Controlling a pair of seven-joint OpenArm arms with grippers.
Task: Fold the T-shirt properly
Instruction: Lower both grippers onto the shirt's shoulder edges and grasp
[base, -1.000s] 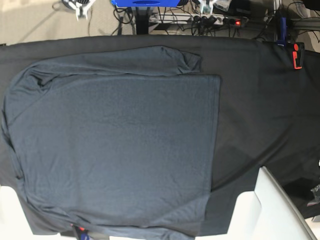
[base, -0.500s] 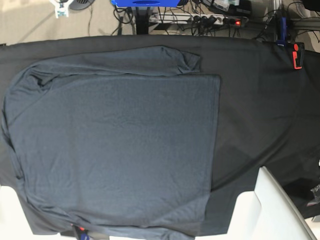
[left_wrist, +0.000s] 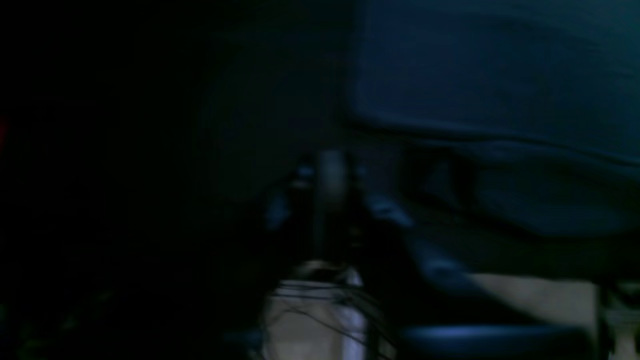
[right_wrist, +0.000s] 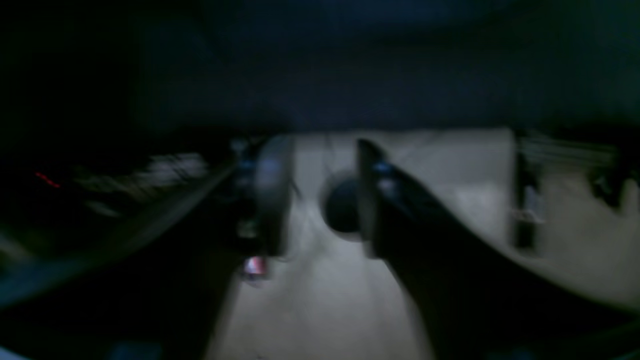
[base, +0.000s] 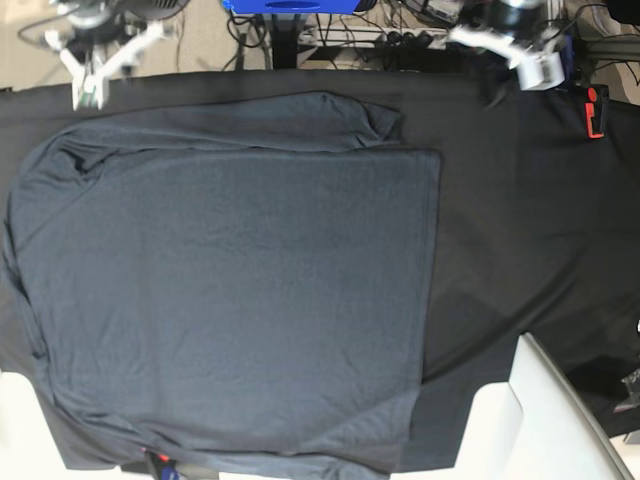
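Note:
The dark grey T-shirt (base: 230, 290) lies spread flat over the left and middle of the table, its right side ending in a straight vertical hem. In the left wrist view it is the bluish cloth (left_wrist: 500, 75) at the upper right. My right gripper (base: 92, 80) hovers at the far left edge of the table, just beyond the shirt. In its own view it (right_wrist: 320, 200) is open, with only floor between the fingers (right_wrist: 270, 195). My left gripper (base: 540, 72) is at the far right edge, away from the shirt. It (left_wrist: 330, 200) is dark and blurred in its own view.
A black table cloth (base: 520, 220) covers the table. A red clamp (base: 595, 112) grips its far right edge. A white panel (base: 540, 420) juts in at the front right. Cables and a power strip (base: 430, 40) lie on the floor behind the table.
Both arms have come further into the base view at the table's far edge; only their tips showed at the top before. The T-shirt has not moved.

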